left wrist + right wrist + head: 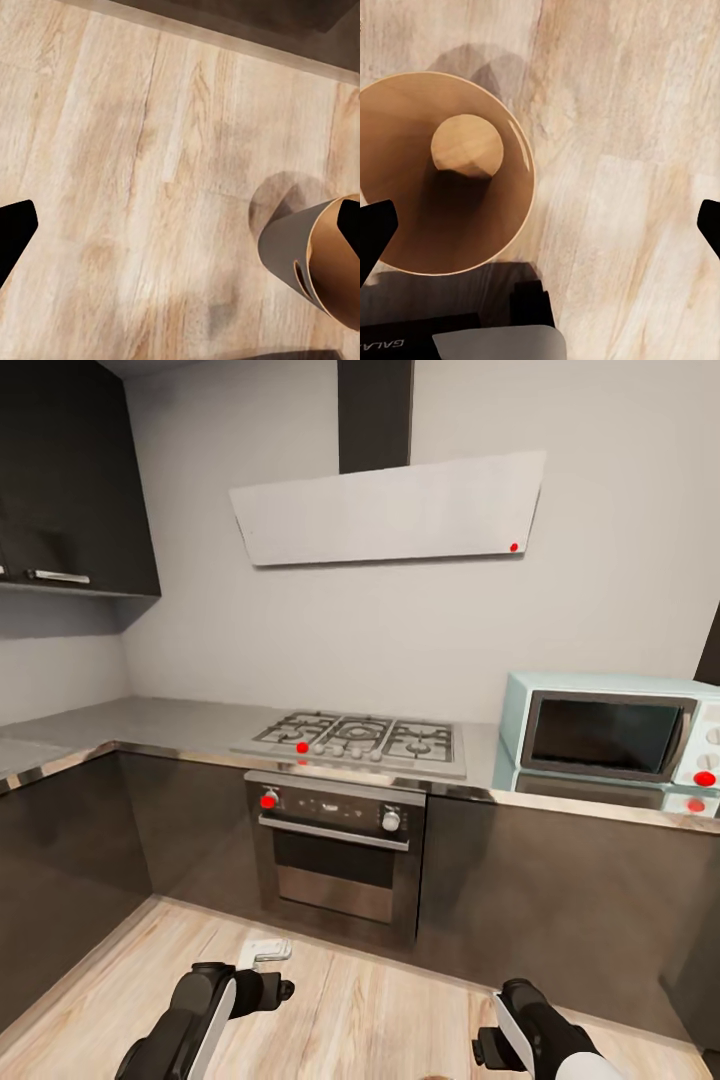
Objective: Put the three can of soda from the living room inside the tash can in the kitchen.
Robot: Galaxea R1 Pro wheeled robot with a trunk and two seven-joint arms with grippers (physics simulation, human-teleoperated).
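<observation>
Robot faces the kitchen's back wall, the inner corner off to its left. The oven (335, 850) sits under the gas hob (358, 740), which is set at the front edge of the counter (150, 720). The microwave (610, 738) stands further along the counter toward its right end, and the extractor hood (390, 510) hangs on the wall above the hob.

Both arms are lowered, forearms at the bottom of the head view, wrists turned toward the wood floor (350, 1000). Judgement: this posture keeps the wrist cameras looking down, useful for locating the bin before a drop.

Trash can: the right wrist view looks almost straight into the trash can (450, 176), upright on the floor, tan interior and round base visible, no can inside. The left wrist view catches the same bin at its edge, grey wall and handle cut-out near the rim (315, 259). So the bin stands on the floor just in front of the base, between the two arms and nearer the right one.

Left gripper (180, 225): fingers spread wide, nothing between them. Right gripper (540, 225): fingers likewise wide apart, empty.

No soda can is seen in the bin or in either gripper. Judgement: bin is empty, so no deposit has been made; the cans have yet to be fetched from the living room.
</observation>
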